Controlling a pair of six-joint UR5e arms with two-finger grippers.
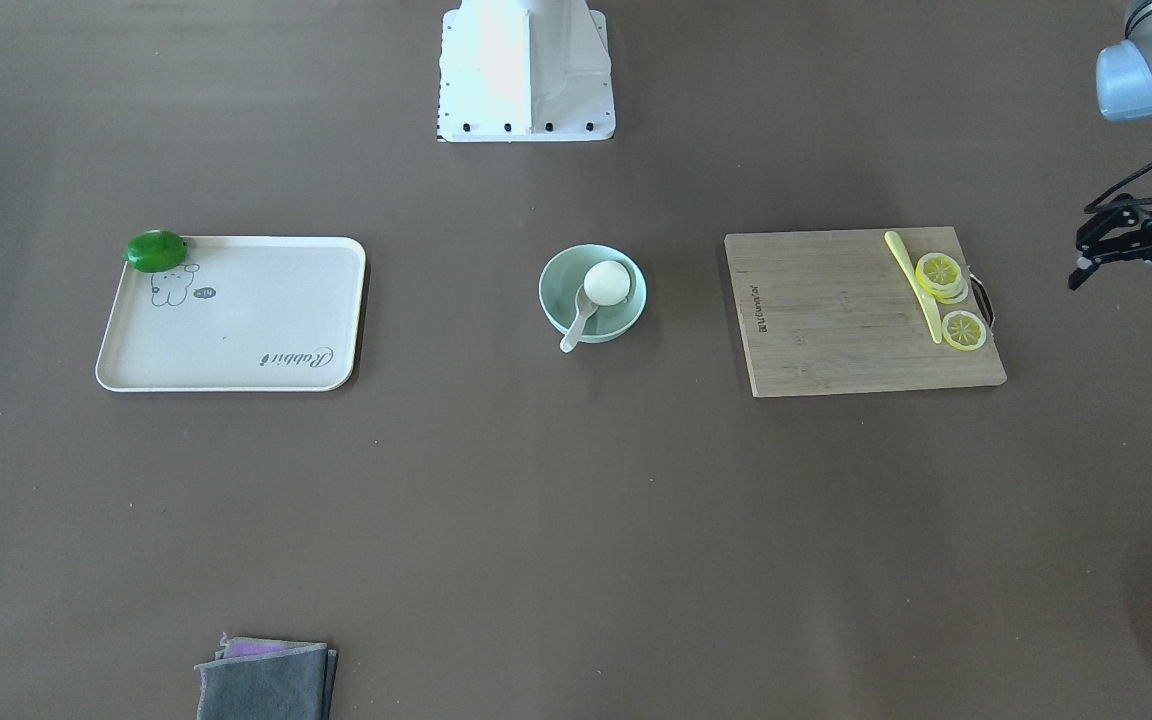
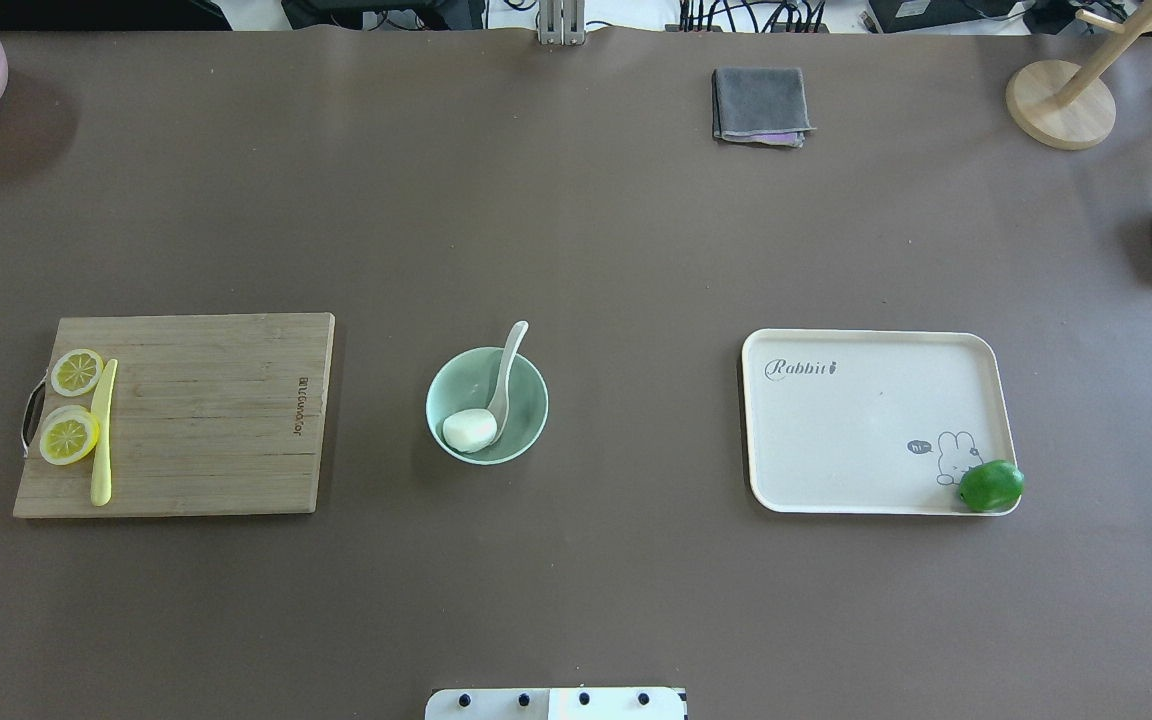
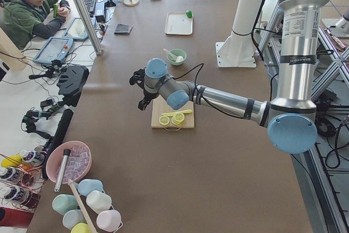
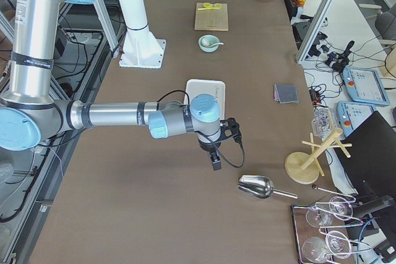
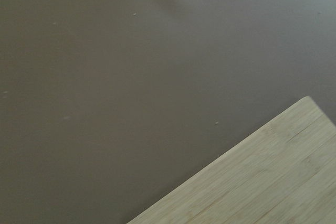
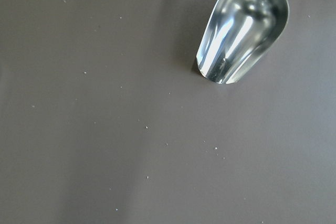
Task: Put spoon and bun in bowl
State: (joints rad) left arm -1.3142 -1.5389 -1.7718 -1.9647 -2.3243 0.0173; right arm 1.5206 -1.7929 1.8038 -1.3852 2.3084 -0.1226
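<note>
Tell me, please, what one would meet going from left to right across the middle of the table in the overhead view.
Cutting board → bowl, holding the bun and spoon → tray.

1. The table covering (image 2: pixel 576 250) is a matt brown sheet, smooth, with fine pale specks in the right wrist view.
2. The cutting board (image 2: pixel 206 420) is pale wood with visible grain strips and an unglossed finish.
3. The bowl (image 2: pixel 531 395) and the spoon (image 2: pixel 508 365) look glazed, smooth and slightly shiny.
4. The bun (image 2: pixel 469 430) has a matt white skin.
5. The tray (image 2: pixel 866 440) looks like matt cream plastic with printing.
6. The scoop (image 6: pixel 242 30) is polished, mirror-bright metal.
7. The folded cloth (image 2: pixel 758 103) is soft grey fabric.
8. The lemon slices (image 2: pixel 76 372) and the green fruit (image 2: pixel 990 486) look glossy.
</note>
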